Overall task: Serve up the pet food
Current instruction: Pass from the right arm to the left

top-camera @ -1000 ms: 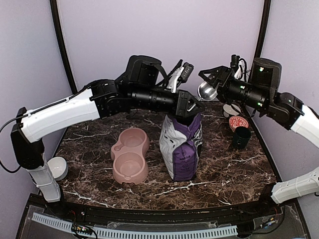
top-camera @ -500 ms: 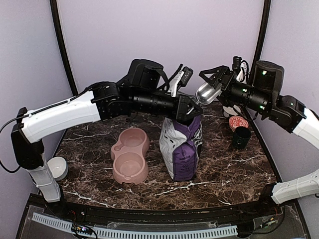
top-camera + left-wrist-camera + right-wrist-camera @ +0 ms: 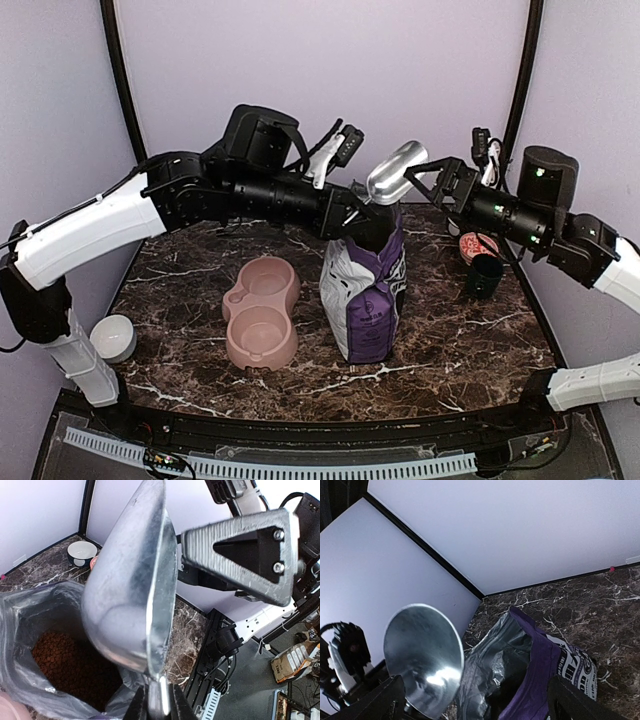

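The pet food point(image 3: 70, 660) is seen only from the left wrist. It lies as a loose reddish-brown heap deep inside the opened bag point(image 3: 365, 290), which stands upright in the middle of the table point(image 3: 460, 340). No long axis or pointing direction can be told for the heap. Above the bag mouth a metal scoop point(image 3: 397, 168) is clenched by its handle in the left tool point(image 3: 362, 205). In the top view its long axis is tilted, handle low toward 7 o'clock and open end raised toward about 1 o'clock. The right tool point(image 3: 435, 180) is spread wide and released, just beside the scoop at 3 o'clock. A pink double bowl point(image 3: 262, 312) is placed at 9 o'clock of the bag.
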You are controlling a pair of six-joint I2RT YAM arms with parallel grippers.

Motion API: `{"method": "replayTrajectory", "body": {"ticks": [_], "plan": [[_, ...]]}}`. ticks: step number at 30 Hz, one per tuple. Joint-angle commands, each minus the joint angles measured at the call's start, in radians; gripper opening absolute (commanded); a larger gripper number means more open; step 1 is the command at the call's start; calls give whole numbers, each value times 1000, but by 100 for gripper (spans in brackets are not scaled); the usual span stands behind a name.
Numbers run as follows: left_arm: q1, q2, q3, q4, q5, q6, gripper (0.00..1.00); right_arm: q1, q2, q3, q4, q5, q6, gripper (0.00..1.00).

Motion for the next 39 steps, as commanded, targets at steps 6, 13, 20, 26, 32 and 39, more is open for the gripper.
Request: {"method": "replayTrajectory", "body": {"ticks": [6, 13, 20, 26, 32, 39], "plan": [[35, -129, -51, -132, -7, 122, 0, 6, -117, -142, 3, -145, -293, 100], [37, -132, -19, -202, 85, 212, 0, 3, -128, -84, -123, -277, -469, 97], [37, -117, 20, -245, 178, 276, 0, -3, -74, 13, -230, -432, -523, 94], [37, -108, 43, -298, 253, 322, 0, -13, -72, 72, -261, -459, -534, 91], [37, -100, 52, -331, 312, 356, 0, -34, -42, 129, -293, -525, -550, 80], [36, -76, 73, -361, 336, 375, 0, -55, 3, 174, -327, -581, -558, 63]]}}
